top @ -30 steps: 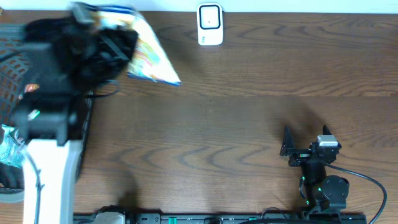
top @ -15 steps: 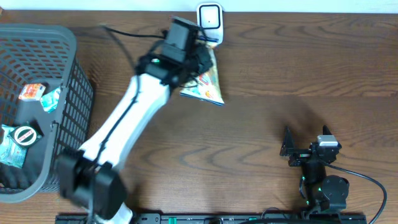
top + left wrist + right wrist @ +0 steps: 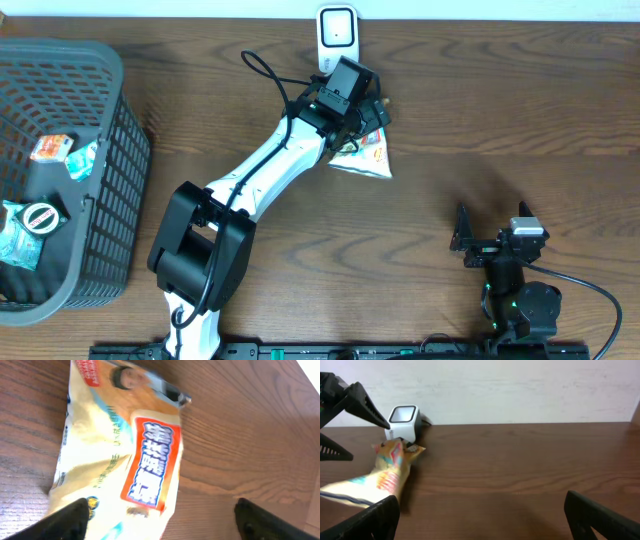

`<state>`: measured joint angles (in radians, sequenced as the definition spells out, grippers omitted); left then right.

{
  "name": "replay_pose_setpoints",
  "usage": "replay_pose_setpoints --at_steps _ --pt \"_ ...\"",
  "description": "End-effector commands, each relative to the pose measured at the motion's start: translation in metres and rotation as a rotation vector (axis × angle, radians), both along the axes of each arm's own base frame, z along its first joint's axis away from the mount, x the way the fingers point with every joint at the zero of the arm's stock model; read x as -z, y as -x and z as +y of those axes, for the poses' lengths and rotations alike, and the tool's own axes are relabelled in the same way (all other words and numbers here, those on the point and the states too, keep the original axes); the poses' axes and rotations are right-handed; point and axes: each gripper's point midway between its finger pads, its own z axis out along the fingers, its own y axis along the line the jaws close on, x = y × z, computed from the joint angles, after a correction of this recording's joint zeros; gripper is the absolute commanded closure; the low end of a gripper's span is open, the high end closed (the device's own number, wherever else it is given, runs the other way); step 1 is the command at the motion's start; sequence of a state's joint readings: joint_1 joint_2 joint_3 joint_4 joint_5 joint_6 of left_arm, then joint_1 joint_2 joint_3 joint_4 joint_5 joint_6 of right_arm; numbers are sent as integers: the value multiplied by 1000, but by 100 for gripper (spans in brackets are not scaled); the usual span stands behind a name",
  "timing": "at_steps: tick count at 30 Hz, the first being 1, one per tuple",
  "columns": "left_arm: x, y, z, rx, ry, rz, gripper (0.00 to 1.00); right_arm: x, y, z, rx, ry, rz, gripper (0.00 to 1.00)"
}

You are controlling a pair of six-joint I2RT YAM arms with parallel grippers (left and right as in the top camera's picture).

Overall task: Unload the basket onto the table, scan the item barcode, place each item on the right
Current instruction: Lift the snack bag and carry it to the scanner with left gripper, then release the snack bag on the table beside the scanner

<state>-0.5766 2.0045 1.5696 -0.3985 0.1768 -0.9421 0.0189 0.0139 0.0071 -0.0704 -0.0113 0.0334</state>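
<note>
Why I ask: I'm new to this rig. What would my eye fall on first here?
The long white left arm reaches diagonally across the brown wooden table, its open pincer over a yellow-and-orange printed snack packet lying near the small white scanner at the back edge. At the far left stands a dark plastic mesh basket with more packets inside.

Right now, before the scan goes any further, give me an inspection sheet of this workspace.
Surface: dark wooden table.
Job's things: snack packet lying on the table beside the white scanner.
Clutter: grey basket at the left edge, small packets inside.
Grippers: left pincer open over the packet, not gripping it; right pincer open, empty, away from it.
Cables: black loop on the left arm; lead at the right arm's base.
Surroundings: white wall behind the table.
</note>
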Motion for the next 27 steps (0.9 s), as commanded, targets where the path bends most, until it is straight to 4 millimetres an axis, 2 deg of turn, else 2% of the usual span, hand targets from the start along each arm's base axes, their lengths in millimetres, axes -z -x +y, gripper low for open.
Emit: replay_pose_setpoints --at_steps 1,4,6,9,13,15,17,20,23,27 --pt "-28 -8 5 7 7 -70 7 1 0 -1 6 -6 4 1" --pt "-49 -10 11 43 -2 -132 7 1 0 -1 6 -6 4 1" --pt "-71 -10 16 80 -13 -198 7 1 0 -1 7 -6 4 1" --pt "-110 -8 28 138 -39 -311 7 1 0 -1 7 -6 4 1" --pt "-170 1 60 196 -102 -475 7 1 0 -1 7 -6 4 1" --pt "-193 4 94 122 -159 -516 7 1 0 -1 7 -6 4 1" --pt "-212 6 141 -9 -248 -536 7 1 0 -1 7 -6 4 1" --pt "-235 16 225 -217 -426 -545 7 1 0 -1 7 -6 4 1" --pt "-252 36 304 -396 -561 -525 7 1 0 -1 7 -7 4 1" --pt "-263 69 392 -595 -647 -470 7 1 0 -1 7 -6 4 1"
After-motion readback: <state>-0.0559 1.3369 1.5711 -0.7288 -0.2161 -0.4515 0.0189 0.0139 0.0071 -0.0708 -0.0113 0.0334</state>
